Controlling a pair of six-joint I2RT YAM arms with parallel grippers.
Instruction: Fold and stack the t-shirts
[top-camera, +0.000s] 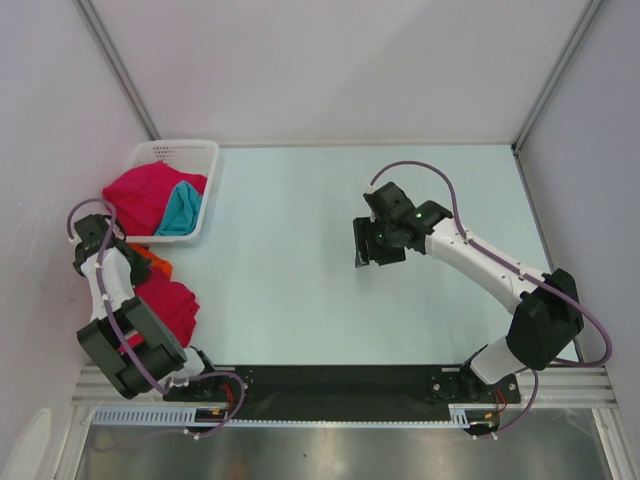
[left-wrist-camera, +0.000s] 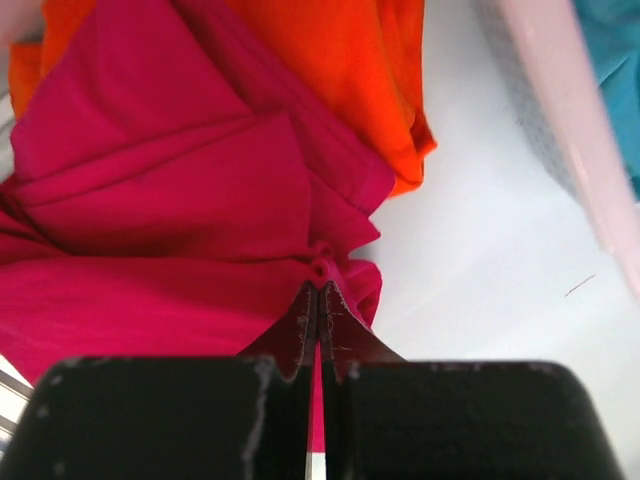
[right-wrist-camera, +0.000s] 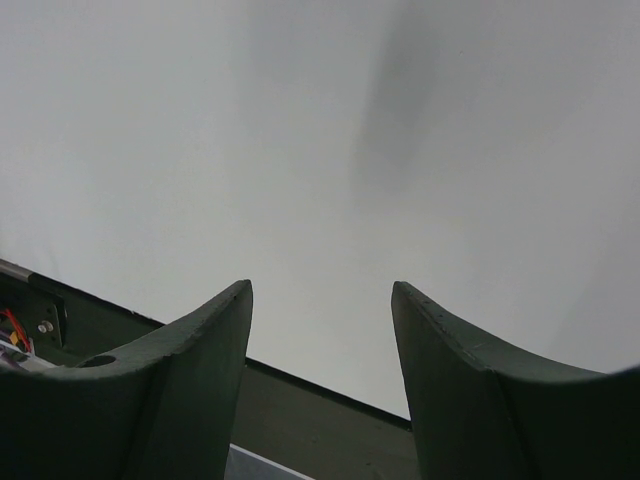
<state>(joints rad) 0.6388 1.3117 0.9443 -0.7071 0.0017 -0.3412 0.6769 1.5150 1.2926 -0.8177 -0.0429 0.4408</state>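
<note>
My left gripper pinched a fold of the red shirt; I judged it best dragged slowly clear of the orange shirt, with my right gripper spread and empty.

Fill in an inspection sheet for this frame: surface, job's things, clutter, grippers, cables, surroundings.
Surface: pale table, bare in the middle.
Job's things: crumpled red shirt at the near left, orange shirt touching it; second red shirt and teal shirt in the basket; none folded.
Clutter: nothing seen beyond the white basket at the far left.
Grippers: left gripper shut on the crumpled red shirt; right gripper open over bare table.
Cables: purple cable looped along each arm.
Surroundings: white walls, metal frame posts.
</note>
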